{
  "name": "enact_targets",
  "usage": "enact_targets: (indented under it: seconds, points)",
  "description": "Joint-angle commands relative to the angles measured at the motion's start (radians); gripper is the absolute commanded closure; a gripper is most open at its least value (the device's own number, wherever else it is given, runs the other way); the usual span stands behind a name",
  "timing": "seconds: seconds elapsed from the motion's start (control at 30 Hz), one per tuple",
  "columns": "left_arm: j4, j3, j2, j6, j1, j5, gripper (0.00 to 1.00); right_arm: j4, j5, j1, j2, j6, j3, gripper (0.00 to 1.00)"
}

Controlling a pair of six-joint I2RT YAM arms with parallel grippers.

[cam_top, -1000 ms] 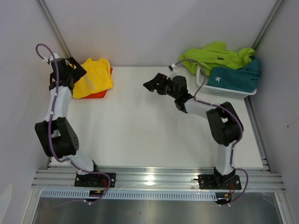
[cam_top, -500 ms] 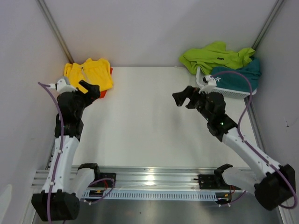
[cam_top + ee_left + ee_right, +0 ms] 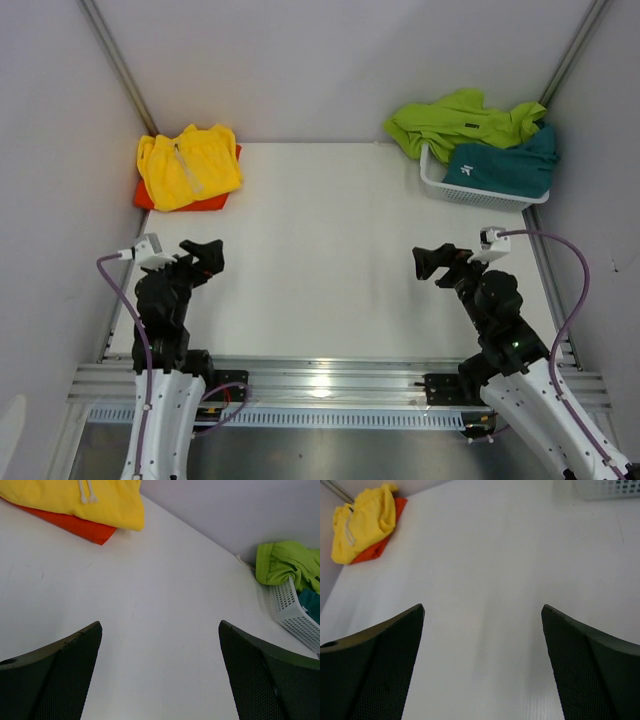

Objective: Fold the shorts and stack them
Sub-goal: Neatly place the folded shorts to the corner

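Folded yellow shorts (image 3: 188, 165) lie on folded orange shorts (image 3: 205, 204) at the table's far left corner; they also show in the left wrist view (image 3: 80, 500) and the right wrist view (image 3: 362, 522). Lime green shorts (image 3: 460, 120) and teal shorts (image 3: 505, 168) are heaped in and over the white basket (image 3: 470, 195) at the far right. My left gripper (image 3: 205, 260) is open and empty at the near left. My right gripper (image 3: 432, 264) is open and empty at the near right. Both hang over bare table.
The white mesh basket (image 3: 295, 617) stands against the right wall. Grey walls close the table on the left, back and right. An aluminium rail (image 3: 330, 385) with both arm bases runs along the near edge.
Both arms have pulled back from the far half of the table towards the near edge. The left gripper has left the yellow and orange stack, which lies still. Both grippers stay open.
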Motion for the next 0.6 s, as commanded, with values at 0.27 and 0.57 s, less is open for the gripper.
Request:
enact_targets:
  seconds: [0.27, 0.57]
  points:
    - [0.046, -0.164, -0.135, -0.001, -0.021, -0.016, 0.01, 0.029, 0.129, 0.000, -0.056, -0.021, -0.167, 0.01]
    - [0.032, -0.221, -0.153, 0.031, -0.021, -0.038, 0.01, 0.017, 0.146, 0.000, -0.107, -0.012, -0.200, 0.00]
